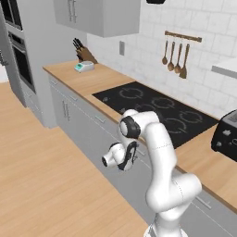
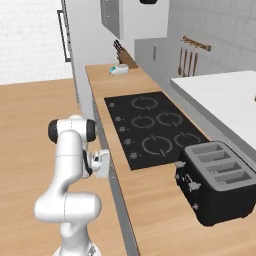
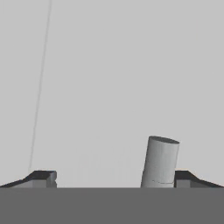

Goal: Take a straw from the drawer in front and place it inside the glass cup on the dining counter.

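Up close, the spread claw (image 3: 113,178) faces a silver handle (image 3: 160,162) end-on.

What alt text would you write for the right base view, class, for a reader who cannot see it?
A white robot arm stands folded beside a wood counter holding a black hob and a dark toaster. A knife block sits at the far end, with utensils hanging on the wall.

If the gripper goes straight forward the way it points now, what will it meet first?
Probably the grey drawer front, close ahead of the open gripper. The silver handle stands by one fingertip, so it may touch first; depth is unclear.
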Motion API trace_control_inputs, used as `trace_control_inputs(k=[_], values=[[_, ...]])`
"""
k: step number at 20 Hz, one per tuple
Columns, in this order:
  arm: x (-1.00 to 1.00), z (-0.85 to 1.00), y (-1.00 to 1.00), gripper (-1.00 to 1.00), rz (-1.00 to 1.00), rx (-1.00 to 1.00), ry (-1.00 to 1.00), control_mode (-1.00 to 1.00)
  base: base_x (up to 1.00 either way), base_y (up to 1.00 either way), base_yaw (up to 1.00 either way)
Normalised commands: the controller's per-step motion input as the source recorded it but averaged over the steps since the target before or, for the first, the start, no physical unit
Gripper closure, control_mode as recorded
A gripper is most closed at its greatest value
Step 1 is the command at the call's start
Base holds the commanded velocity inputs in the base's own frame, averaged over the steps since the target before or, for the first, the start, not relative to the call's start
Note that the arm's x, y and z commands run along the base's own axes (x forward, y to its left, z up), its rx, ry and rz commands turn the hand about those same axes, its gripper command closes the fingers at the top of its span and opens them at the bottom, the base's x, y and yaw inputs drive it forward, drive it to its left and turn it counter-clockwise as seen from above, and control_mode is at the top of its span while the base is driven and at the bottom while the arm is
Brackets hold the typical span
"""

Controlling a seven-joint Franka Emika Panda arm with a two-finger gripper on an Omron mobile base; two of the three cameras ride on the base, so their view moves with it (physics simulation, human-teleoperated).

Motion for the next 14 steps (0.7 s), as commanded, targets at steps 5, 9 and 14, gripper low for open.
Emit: trace_control_inputs(k=[5, 9, 14], values=[[0.07, -0.19, -0.30, -1.00, 0.03, 0.01, 0.00, -1.00, 0.00, 0.00, 0.00], [-0.01, -0.01, -0.13, 1.00, 0.00, 0.01, 0.00, -1.00, 0.00, 0.00, 0.00], [-0.16, 0.00, 0.07, 1.00, 0.00, 0.08, 0.00, -1.00, 0.00, 0.00, 0.00]])
